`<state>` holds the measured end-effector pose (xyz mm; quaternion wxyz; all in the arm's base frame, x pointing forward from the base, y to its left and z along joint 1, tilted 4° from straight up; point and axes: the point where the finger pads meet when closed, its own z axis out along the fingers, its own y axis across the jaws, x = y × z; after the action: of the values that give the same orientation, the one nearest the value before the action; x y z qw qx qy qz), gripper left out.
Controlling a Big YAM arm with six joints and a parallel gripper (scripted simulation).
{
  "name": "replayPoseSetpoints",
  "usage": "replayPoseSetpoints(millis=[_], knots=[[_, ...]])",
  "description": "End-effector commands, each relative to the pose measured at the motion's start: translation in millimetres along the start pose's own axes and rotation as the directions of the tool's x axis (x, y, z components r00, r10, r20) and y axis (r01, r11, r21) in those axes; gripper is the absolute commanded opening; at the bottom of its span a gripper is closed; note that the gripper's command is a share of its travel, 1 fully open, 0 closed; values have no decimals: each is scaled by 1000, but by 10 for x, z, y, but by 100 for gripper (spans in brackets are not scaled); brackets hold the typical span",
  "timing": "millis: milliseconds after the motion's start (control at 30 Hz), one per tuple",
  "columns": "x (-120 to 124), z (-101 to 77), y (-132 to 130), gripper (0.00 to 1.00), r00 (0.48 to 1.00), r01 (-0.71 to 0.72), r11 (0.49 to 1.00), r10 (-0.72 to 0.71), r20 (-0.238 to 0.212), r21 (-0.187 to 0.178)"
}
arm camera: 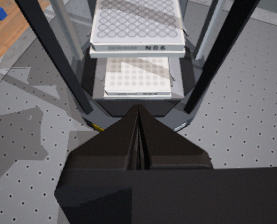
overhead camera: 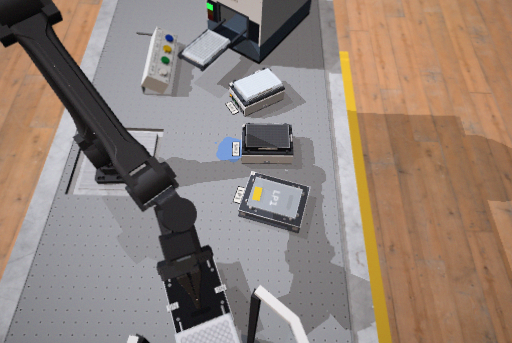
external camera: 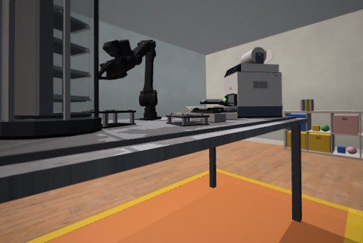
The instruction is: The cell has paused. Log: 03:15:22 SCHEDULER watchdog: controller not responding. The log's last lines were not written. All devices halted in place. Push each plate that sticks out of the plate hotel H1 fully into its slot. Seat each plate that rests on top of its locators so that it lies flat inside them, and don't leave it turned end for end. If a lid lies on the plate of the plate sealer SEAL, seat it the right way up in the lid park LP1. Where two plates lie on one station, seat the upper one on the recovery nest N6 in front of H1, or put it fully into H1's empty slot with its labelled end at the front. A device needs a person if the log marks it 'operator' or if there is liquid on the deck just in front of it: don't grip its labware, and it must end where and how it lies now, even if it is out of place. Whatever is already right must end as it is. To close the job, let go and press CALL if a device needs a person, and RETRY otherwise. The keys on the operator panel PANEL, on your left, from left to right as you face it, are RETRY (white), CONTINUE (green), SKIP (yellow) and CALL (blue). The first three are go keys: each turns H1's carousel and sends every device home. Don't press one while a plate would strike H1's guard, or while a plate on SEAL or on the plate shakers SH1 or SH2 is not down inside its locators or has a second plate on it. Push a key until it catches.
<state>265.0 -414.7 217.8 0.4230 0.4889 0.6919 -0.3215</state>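
Closed jaws point at 2 stacked well plates, the upper plate (arm camera: pixel 137 25) in line above the lower plate (arm camera: pixel 138 76)
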Motion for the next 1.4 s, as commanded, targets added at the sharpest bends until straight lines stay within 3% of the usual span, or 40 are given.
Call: replayPoseSetpoints(millis=[0, 1367], knots=[[19, -70, 41, 0, 1000, -7, 1000, 7, -1, -9], [339, -594, 33, 0, 1000, -6, 1000, 6, -4, -9]])
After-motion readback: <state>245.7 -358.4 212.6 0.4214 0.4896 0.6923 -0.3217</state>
